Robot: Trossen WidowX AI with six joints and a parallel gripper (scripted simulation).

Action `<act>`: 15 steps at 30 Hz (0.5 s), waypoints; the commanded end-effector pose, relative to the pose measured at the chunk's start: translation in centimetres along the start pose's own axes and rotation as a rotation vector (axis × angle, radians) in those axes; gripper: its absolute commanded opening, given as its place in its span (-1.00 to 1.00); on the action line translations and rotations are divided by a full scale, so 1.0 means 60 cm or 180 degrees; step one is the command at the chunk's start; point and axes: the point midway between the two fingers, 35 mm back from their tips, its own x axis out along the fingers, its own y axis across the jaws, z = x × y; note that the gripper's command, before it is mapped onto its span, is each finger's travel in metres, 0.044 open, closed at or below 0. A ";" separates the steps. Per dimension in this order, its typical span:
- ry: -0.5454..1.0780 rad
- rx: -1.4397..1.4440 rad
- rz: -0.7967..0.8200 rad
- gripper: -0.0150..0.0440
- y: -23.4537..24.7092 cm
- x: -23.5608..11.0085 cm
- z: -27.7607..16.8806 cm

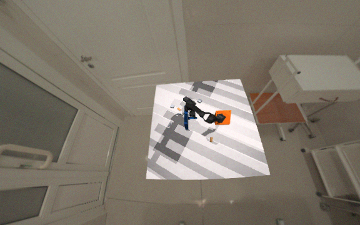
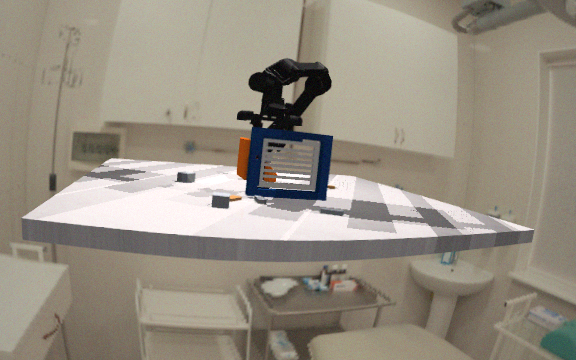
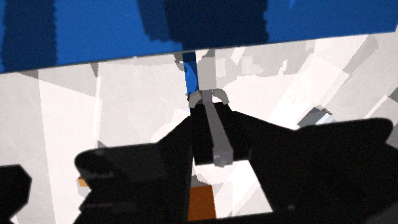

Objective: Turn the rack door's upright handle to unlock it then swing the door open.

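Observation:
The blue rack frame stands upright on the table. The slatted door panel fills its opening and looks closed, in line with the frame. The dark handle with a grey strip sticks out from the door on the robot's side; its turn angle is hard to tell. My gripper reaches down from above on that side, its black fingers against both sides of the handle, shut on it. In the exterior view the frame hides the fingertips and the handle.
An orange plate stands behind the rack, near the arm's base. Small grey blocks and an orange piece lie around the rack. Another orange piece lies on the robot's side.

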 end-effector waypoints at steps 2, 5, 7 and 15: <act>0.0001 0.0013 0.0006 -0.20 0.000 0.002 -0.001; 0.0001 0.0013 0.0006 -0.27 0.000 0.002 -0.001; 0.0001 0.0013 0.0006 -0.32 0.000 0.002 -0.001; 0.0001 0.0013 0.0006 -0.46 0.000 0.002 -0.001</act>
